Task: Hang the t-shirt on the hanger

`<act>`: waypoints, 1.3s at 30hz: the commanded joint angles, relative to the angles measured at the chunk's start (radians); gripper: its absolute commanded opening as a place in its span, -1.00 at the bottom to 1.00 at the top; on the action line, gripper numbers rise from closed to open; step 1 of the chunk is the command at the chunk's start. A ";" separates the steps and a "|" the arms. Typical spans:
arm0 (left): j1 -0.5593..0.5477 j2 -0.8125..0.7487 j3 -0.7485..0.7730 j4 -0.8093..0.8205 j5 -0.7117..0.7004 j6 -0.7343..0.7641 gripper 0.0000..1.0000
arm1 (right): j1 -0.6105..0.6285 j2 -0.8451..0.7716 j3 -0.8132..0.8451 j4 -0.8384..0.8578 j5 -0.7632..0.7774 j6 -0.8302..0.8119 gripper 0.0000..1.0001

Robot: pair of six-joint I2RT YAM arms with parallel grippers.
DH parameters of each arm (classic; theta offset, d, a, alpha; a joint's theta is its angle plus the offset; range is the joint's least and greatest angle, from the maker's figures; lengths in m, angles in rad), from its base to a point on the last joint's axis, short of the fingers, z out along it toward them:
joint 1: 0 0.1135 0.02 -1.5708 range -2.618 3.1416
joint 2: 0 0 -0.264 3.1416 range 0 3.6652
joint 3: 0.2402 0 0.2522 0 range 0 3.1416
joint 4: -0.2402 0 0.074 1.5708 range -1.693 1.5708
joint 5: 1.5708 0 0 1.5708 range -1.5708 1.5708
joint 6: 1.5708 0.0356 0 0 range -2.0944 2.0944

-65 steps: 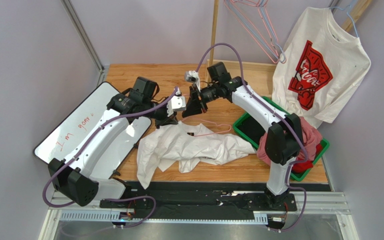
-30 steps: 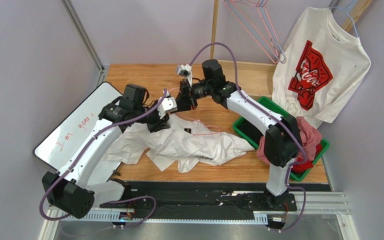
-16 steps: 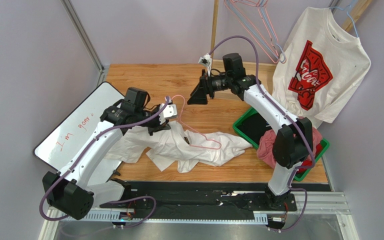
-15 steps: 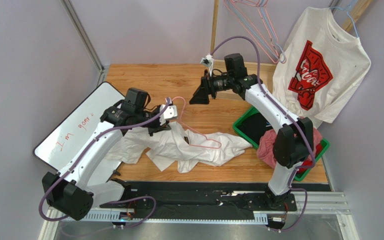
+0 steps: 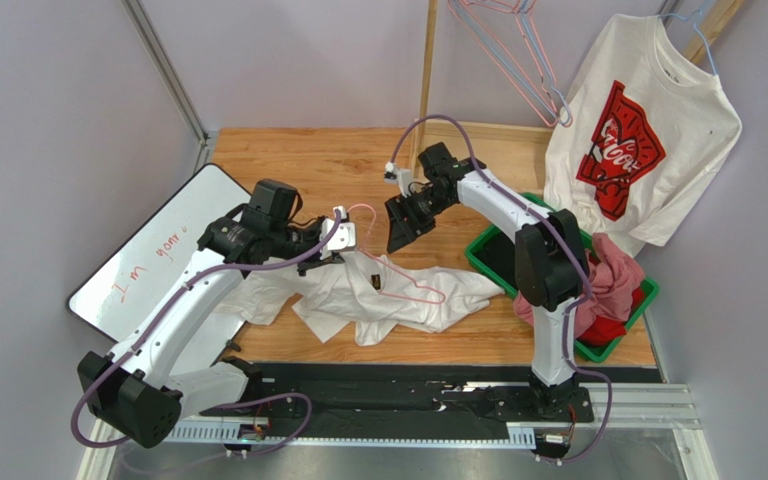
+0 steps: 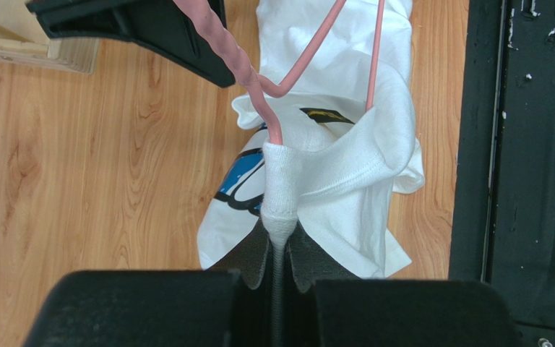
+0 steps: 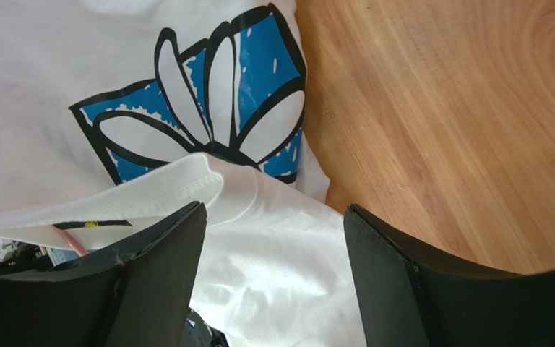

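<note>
The white t-shirt point(image 5: 398, 295) lies crumpled on the wooden table, its blue flower print point(image 7: 251, 79) facing up. The pink wire hanger point(image 5: 408, 280) runs through the neck opening, and its hook stands up beside my left gripper point(image 5: 348, 248). In the left wrist view that gripper point(image 6: 279, 235) is shut on a pinched fold of the t-shirt's ribbed collar point(image 6: 282, 188), right where the hanger point(image 6: 259, 87) enters the cloth. My right gripper point(image 5: 398, 238) hovers just right of the hook. Its jaws point(image 7: 274, 208) are open over the t-shirt point(image 7: 280, 282), holding nothing.
A whiteboard point(image 5: 148, 250) lies at the left under my left arm. A green bin point(image 5: 493, 255) with pink and red clothes sits at the right. A white shirt with a red graphic point(image 5: 638, 130) and spare wire hangers point(image 5: 518, 60) hang at the back.
My right gripper opened and let go of the hanger, swung up and away, then came back down over the shirt. My left gripper closed on the collar and holds it.
</note>
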 commanded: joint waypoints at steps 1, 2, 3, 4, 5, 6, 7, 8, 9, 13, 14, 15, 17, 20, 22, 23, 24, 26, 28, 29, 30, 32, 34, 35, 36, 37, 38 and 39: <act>-0.008 -0.025 0.013 0.012 0.034 0.026 -1.00 | 0.051 0.009 0.077 -0.050 0.026 -0.028 0.52; -0.009 -0.026 0.012 0.012 0.033 0.026 -1.00 | 0.054 0.011 0.077 -0.052 0.027 -0.031 0.52; -0.009 -0.026 0.009 0.012 0.032 0.026 -1.00 | 0.062 0.015 0.076 -0.052 0.027 -0.034 0.53; -0.011 -0.028 0.009 0.011 0.032 0.023 -1.00 | 0.065 0.017 0.079 -0.055 0.029 -0.035 0.54; -0.011 -0.026 0.007 0.012 0.029 0.021 -1.00 | 0.070 0.020 0.080 -0.056 0.027 -0.037 0.54; -0.012 -0.026 0.009 0.012 0.029 0.018 -1.00 | 0.079 0.023 0.083 -0.061 0.030 -0.037 0.54; -0.012 -0.026 0.009 0.012 0.028 0.017 -1.00 | 0.088 0.030 0.090 -0.065 0.044 -0.041 0.54; -0.014 -0.026 0.009 0.012 0.023 0.011 -1.00 | 0.094 0.037 0.091 -0.070 0.052 -0.046 0.53; -0.014 -0.025 0.012 0.014 0.020 0.005 -1.00 | 0.108 0.041 0.094 -0.075 0.058 -0.049 0.52; -0.014 -0.031 0.015 0.021 -0.003 -0.032 -1.00 | 0.122 0.058 0.085 -0.099 0.124 -0.074 0.07; -0.012 -0.039 0.007 0.026 -0.007 -0.057 -1.00 | 0.122 0.058 0.079 -0.108 0.133 -0.084 -0.28; -0.012 -0.043 0.003 0.032 -0.013 -0.064 -1.00 | 0.111 0.054 0.070 -0.122 0.141 -0.091 -0.44; -0.005 -0.065 -0.017 0.053 -0.038 -0.106 -1.00 | 0.076 0.028 0.047 -0.122 0.150 -0.095 -0.95; 0.038 -0.100 -0.042 0.104 -0.029 -0.176 -1.00 | 0.010 -0.014 0.007 -0.125 0.164 -0.092 -1.00; 0.078 -0.137 -0.055 0.132 -0.032 -0.245 -1.00 | -0.027 -0.034 -0.016 -0.125 0.167 -0.085 -1.00; 0.089 -0.147 -0.074 0.173 -0.038 -0.273 -1.00 | -0.059 -0.055 -0.024 -0.128 0.170 -0.083 -1.00; 0.100 -0.163 -0.085 0.195 -0.053 -0.323 -1.00 | -0.071 -0.068 -0.044 -0.125 0.174 -0.083 -1.00; 0.118 -0.198 -0.111 0.244 -0.092 -0.362 -1.00 | -0.100 -0.088 -0.064 -0.125 0.181 -0.083 -1.00; 0.120 -0.218 -0.132 0.262 -0.144 -0.374 -1.00 | -0.128 -0.117 -0.084 -0.125 0.188 -0.081 -1.00; 0.120 -0.217 -0.137 0.264 -0.164 -0.370 -1.00 | -0.136 -0.124 -0.087 -0.127 0.188 -0.078 -1.00; 0.120 -0.217 -0.140 0.258 -0.181 -0.361 -1.00 | -0.143 -0.137 -0.085 -0.130 0.188 -0.074 -1.00; 0.120 -0.213 -0.148 0.233 -0.199 -0.310 -1.00 | -0.163 -0.152 -0.067 -0.148 0.182 -0.074 -1.00; 0.118 -0.204 -0.154 0.232 -0.211 -0.287 -1.00 | -0.171 -0.172 -0.036 -0.164 0.171 -0.081 -1.00; 0.118 -0.195 -0.151 0.227 -0.221 -0.284 -1.00 | -0.174 -0.178 -0.026 -0.186 0.165 -0.091 -1.00; 0.118 -0.183 -0.143 0.221 -0.227 -0.282 -1.00 | -0.171 -0.187 -0.016 -0.194 0.142 -0.095 -1.00; 0.118 -0.162 -0.129 0.218 -0.225 -0.278 -1.00 | -0.171 -0.207 -0.010 -0.199 0.127 -0.098 -1.00; 0.117 -0.151 -0.122 0.219 -0.222 -0.278 -1.00 | -0.166 -0.218 -0.004 -0.219 0.104 -0.104 -1.00; 0.109 -0.140 -0.112 0.222 -0.218 -0.276 -1.00 | -0.162 -0.229 -0.001 -0.225 0.067 -0.106 -1.00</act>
